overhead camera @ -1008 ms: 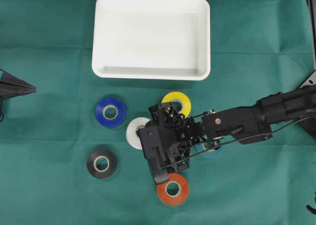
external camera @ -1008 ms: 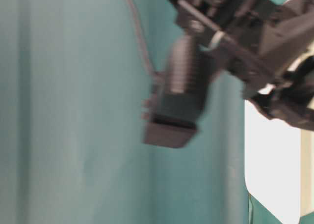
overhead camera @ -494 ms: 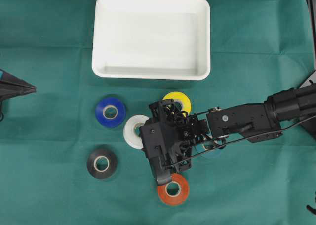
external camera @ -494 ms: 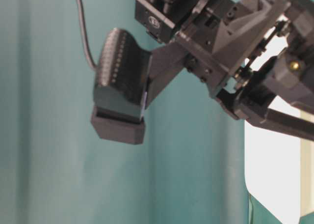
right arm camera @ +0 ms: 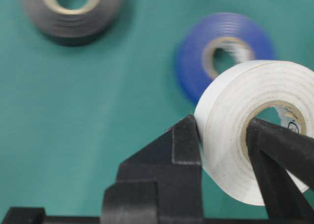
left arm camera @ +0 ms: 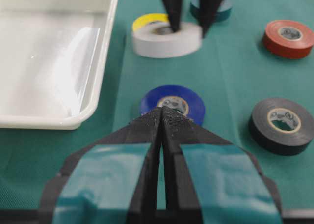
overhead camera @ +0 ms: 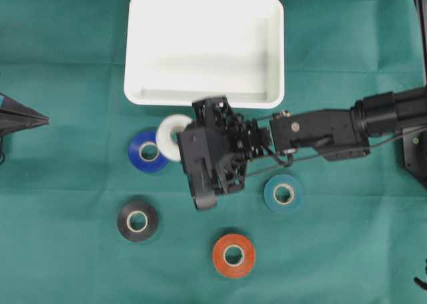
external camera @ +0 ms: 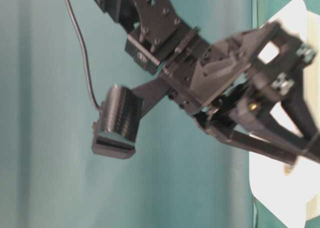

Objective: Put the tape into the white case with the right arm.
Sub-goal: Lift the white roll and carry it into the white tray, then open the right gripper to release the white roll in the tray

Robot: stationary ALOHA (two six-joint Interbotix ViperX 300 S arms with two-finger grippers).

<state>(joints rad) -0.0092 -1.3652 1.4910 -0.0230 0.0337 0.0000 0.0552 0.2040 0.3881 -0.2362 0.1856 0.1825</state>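
While the right arm's black pointed claw [right arm camera: 223, 150] clamps the white tape roll [overhead camera: 171, 137] through its wall, one finger inside the core, the shallow white plastic case [overhead camera: 204, 49] lies just beyond, toward the overhead view's top; the left claw [left arm camera: 162, 117] rests closed.

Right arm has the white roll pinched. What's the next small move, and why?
Probably carry it on toward the white case until it's over the floor, then open. The right gripper grips the white tape through its wall, one finger in the core, but overhead the roll hangs short of the case's near rim, by the blue roll.
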